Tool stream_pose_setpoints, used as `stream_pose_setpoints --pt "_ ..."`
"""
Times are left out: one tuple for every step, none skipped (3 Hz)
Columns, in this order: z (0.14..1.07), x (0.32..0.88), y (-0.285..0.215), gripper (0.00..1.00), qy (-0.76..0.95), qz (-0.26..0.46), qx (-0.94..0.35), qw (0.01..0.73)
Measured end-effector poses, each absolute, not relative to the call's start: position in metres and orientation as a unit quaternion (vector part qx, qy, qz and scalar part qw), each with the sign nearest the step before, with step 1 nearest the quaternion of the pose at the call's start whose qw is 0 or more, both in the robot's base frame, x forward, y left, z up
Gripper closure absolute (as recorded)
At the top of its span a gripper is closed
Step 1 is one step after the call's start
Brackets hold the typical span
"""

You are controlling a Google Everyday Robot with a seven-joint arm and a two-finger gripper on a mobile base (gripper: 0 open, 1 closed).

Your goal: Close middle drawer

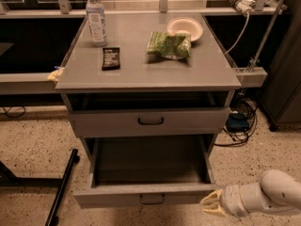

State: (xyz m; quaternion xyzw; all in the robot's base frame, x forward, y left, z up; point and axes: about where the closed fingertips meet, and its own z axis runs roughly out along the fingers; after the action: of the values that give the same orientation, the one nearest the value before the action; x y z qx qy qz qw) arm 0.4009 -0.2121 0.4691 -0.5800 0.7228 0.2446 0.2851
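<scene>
Camera view has the middle drawer (113, 197) pulled far out, its front just left of the jaws. The gripper (210, 205) sits low at that front's right corner, jaws pressed together, probably to make a blunt tip for shoving it in.

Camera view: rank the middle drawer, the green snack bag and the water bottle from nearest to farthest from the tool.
The tool sits low at the right, by the pulled-out drawer's front corner.
1. Middle drawer: pulled out, its front's right end beside the tool.
2. Green snack bag: on the cabinet top, right of centre.
3. Water bottle: upright at the top's back left.
</scene>
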Motion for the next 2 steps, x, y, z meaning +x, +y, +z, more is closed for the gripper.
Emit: stream_pose_setpoints --pt "0.448 0.42 -0.215 1.0 0.708 0.209 -0.596 0.316" --pt "0.433 0.434 -0.215 1.0 0.698 0.188 -0.606 0.332"
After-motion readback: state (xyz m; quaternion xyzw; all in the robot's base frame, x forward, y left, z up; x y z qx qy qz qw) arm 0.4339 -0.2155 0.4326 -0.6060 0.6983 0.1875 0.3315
